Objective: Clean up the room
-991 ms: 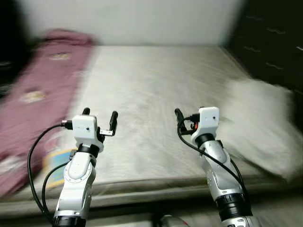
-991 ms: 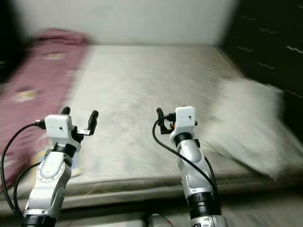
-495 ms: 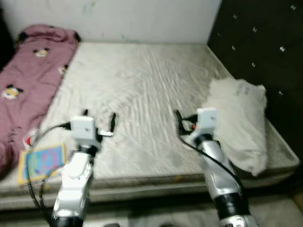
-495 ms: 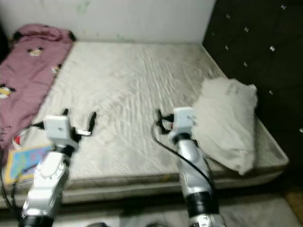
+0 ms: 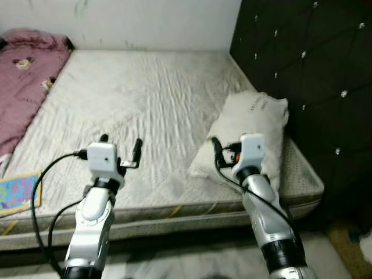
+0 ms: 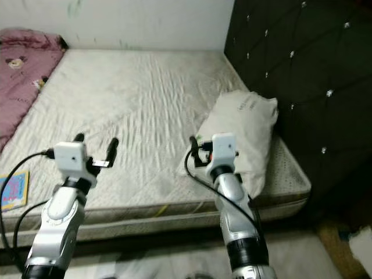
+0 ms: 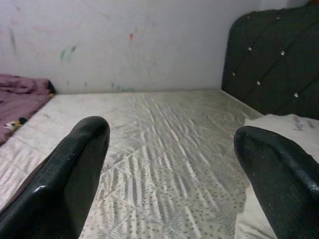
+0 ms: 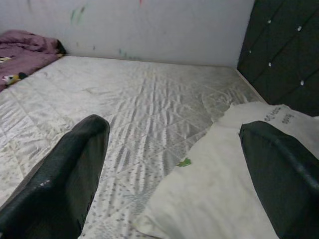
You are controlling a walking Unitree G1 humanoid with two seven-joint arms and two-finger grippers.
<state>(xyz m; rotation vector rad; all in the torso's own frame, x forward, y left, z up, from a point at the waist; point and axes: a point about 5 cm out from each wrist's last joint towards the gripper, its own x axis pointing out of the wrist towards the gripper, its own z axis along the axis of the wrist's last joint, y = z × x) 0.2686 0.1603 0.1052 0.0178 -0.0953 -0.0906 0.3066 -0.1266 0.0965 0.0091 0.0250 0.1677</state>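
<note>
Both claws — left claw [image 5: 121, 147], right claw [image 8: 174, 164] — gape wide, empty, above the mattress [image 5: 145, 99].

A bare quilted mattress [image 5: 145, 99] meets a smudged white wall [image 5: 145, 23] and black tufted headboard [image 5: 308, 75].

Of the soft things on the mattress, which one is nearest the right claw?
The white pillow by the dark headboard: the open right claw hangs just over its near corner. The maroon blanket lies along the mattress's far left side.
</note>
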